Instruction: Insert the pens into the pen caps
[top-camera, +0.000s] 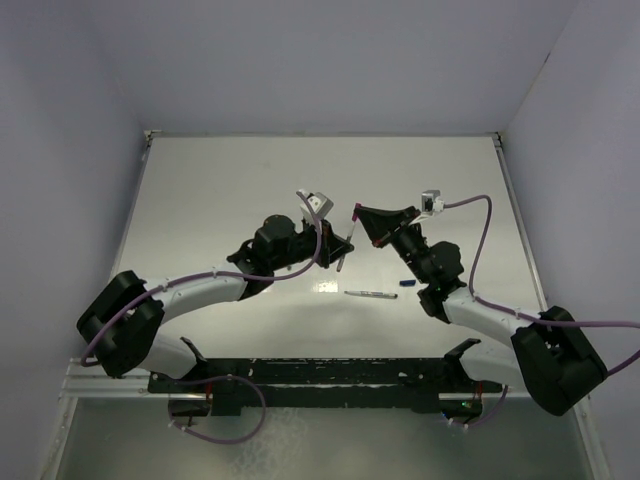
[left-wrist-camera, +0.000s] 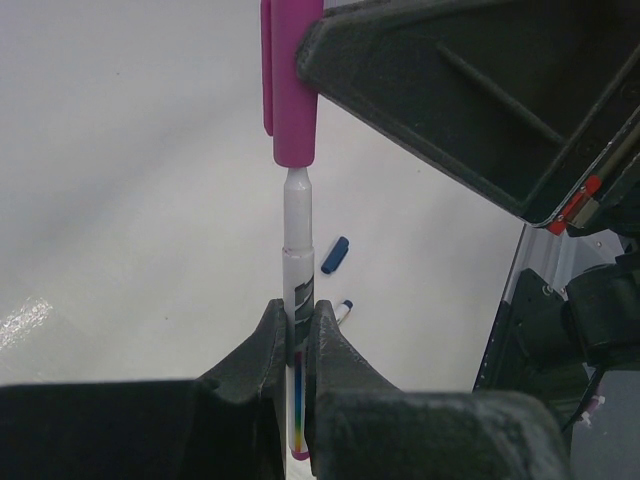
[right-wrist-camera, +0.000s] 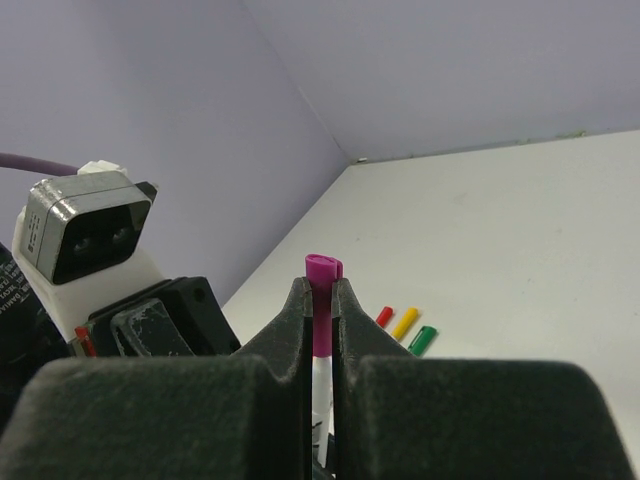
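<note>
My left gripper (left-wrist-camera: 297, 325) is shut on a whitish pen (left-wrist-camera: 297, 235) and holds it above the table. My right gripper (right-wrist-camera: 320, 295) is shut on the purple cap (right-wrist-camera: 322, 300), which sits over the pen's tip (left-wrist-camera: 293, 90). In the top view the two grippers meet mid-table, left (top-camera: 338, 250) and right (top-camera: 362, 220), with the pen (top-camera: 347, 240) between them. A dark blue cap (left-wrist-camera: 335, 255) and a second pen (top-camera: 370, 293) lie on the table. Red (right-wrist-camera: 385, 316), yellow (right-wrist-camera: 405, 323) and green (right-wrist-camera: 423, 340) caps lie side by side.
The white table (top-camera: 230, 190) is closed in by pale walls at the back and sides. The left arm's wrist camera block (right-wrist-camera: 90, 225) stands close to my right gripper. The arm bases and a black rail (top-camera: 320, 380) run along the near edge.
</note>
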